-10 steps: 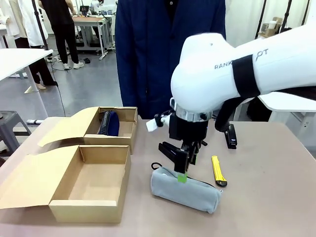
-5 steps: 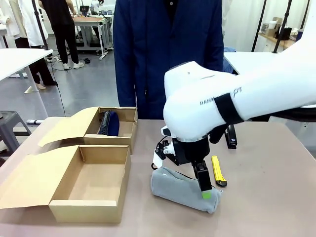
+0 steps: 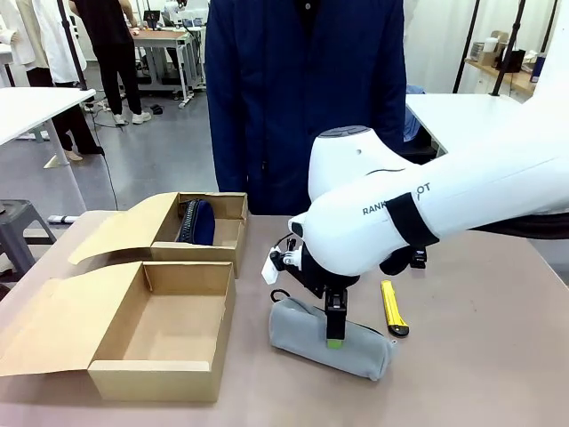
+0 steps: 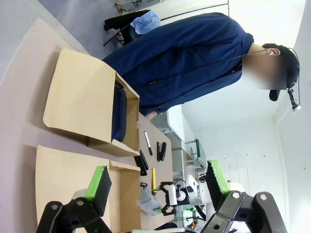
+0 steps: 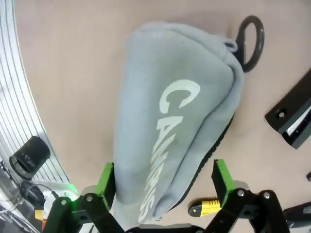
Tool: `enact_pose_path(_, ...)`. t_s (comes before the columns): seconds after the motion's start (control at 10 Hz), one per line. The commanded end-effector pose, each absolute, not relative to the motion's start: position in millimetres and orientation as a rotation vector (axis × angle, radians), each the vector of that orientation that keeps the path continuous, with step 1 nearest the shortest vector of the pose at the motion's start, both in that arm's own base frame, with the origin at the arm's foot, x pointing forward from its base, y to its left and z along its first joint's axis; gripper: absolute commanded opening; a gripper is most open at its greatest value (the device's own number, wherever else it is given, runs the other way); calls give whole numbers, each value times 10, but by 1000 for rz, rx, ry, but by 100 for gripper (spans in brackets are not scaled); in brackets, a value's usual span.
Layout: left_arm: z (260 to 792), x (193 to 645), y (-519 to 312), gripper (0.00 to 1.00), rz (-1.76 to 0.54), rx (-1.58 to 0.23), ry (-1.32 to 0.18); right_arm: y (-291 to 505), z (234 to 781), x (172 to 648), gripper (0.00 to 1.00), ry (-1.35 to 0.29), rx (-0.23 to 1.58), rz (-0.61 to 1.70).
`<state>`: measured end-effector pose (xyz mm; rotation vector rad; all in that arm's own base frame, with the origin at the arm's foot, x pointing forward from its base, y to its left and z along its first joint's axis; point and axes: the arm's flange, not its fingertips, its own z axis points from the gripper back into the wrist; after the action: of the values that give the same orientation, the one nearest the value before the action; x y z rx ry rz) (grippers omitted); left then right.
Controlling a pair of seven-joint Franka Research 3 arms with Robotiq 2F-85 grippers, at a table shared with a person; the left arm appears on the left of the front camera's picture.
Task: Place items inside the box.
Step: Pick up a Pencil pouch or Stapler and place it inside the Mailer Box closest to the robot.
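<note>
Right gripper [image 3: 335, 334]: down over the grey pouch [image 3: 298, 331], jaws spread wide, one green pad on either side of its lettered body in the wrist view, not clamped on it. Left gripper [image 4: 158, 179]: jaws apart, up off the table [image 3: 480, 374]. Grey pouch: lying on its side on the table, right of the near box [image 3: 156, 381], with the knife [image 3: 393, 316] just beyond its right end; the stapler [image 4: 162, 151] and marker [image 4: 147, 143] lie farther back, and the navy pouch [image 3: 197, 222] stands on edge inside the far box [image 3: 227, 197].
</note>
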<state>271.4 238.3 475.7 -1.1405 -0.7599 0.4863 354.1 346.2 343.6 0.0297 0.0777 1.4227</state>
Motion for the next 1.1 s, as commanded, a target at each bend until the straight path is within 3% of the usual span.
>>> enact_pose_path(0.0,4748,2725,2371,100,467,-1150,-790,3433,3385,3433,100,52,12,1393)
enact_pose_path(0.7,4748,2725,2371,100,467,-1150,-790,3477,3128,3462,100,56,103,1294)
enact_pose_path(0.8,4748,2725,2371,100,467,-1150,-790,3457,3158,3460,41,60,92,1292)
enact_pose_path(0.9,4748,2725,2371,100,467,-1150,-790,3451,3164,3446,41,73,117,1310)
enact_pose_path(1.0,4748,2725,2371,100,467,-1150,-790,3457,3165,3442,0,83,113,1308)
